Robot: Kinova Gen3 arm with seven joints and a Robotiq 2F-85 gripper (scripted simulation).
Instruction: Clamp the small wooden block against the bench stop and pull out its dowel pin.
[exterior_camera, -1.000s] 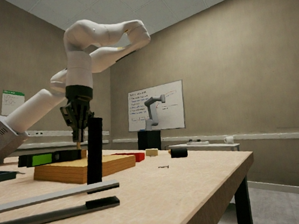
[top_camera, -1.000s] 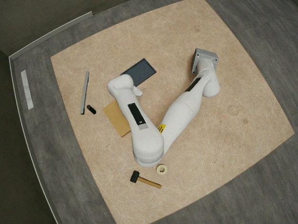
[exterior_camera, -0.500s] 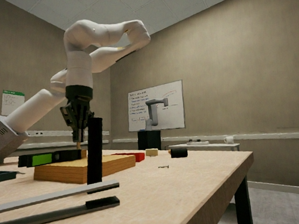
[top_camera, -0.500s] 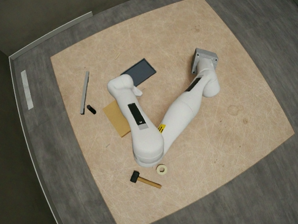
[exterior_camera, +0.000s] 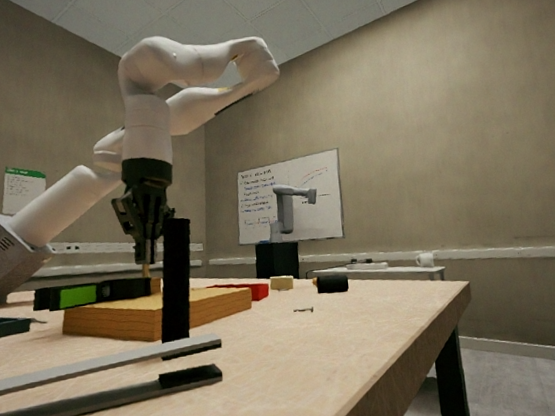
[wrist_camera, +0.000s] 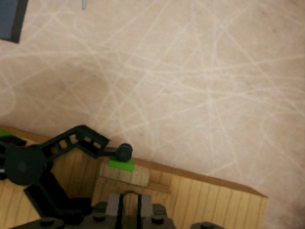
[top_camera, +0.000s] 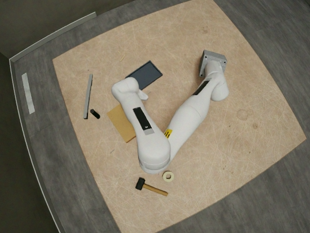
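My gripper [exterior_camera: 144,259] [wrist_camera: 130,212] points straight down over the tan bench board [top_camera: 119,122] [exterior_camera: 125,319] [wrist_camera: 220,201]. Its fingers are shut on the thin dowel pin [exterior_camera: 145,270], which stands upright under them. The small wooden block [wrist_camera: 124,174] [exterior_camera: 156,284] lies flat on the board below. The black spring clamp [exterior_camera: 78,295] [wrist_camera: 73,144] with green pads lies along the board, one green-padded jaw tip pressing on the block's edge. I cannot tell whether the pin's lower end is still in the hole. In the top view the arm hides the gripper and the block.
A dark tray [top_camera: 145,74] [exterior_camera: 0,326] [wrist_camera: 10,20] lies behind the board. A grey bar [top_camera: 87,96] [exterior_camera: 99,362] and a black post [top_camera: 95,113] [exterior_camera: 175,276] are on the left. A mallet [top_camera: 150,187], a tape roll [top_camera: 168,176] and a red piece [exterior_camera: 252,290] lie farther off.
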